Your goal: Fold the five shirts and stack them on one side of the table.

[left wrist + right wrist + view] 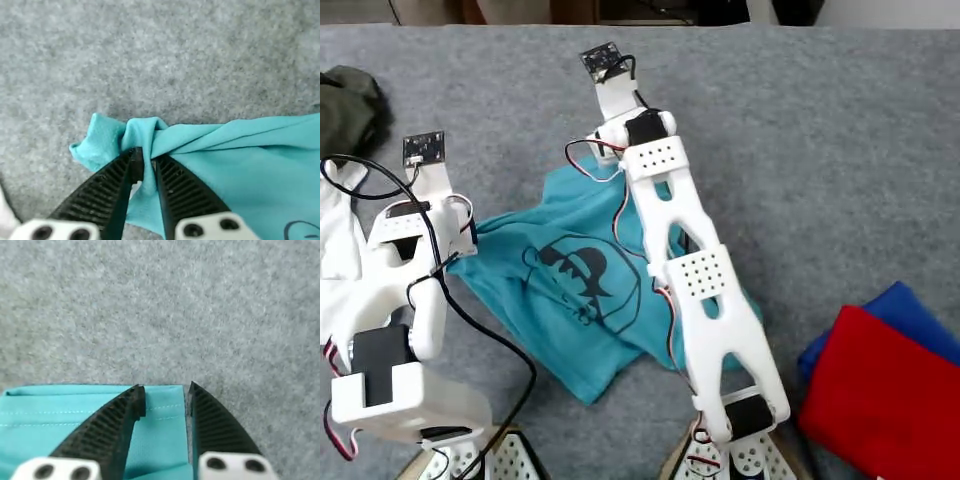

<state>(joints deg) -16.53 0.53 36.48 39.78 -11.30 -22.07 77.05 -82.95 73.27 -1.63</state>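
Observation:
A teal shirt [575,290] with a dark print lies spread and rumpled in the middle of the grey table [820,150]. My left gripper [148,159] is shut on a bunched fold of the teal shirt [250,155] at its left edge; in the high view this gripper [470,238] sits at the shirt's left side. My right gripper [166,389] is at the shirt's far edge, slightly open, with a flat hemmed corner of the teal shirt [65,415] between its fingers. In the high view the right arm [680,250] reaches across the shirt to its far edge.
A folded red shirt [880,400] lies on a blue one [905,305] at the front right. A white shirt [338,235] and a dark green one [345,105] lie crumpled at the left. Bare table stretches across the back and right.

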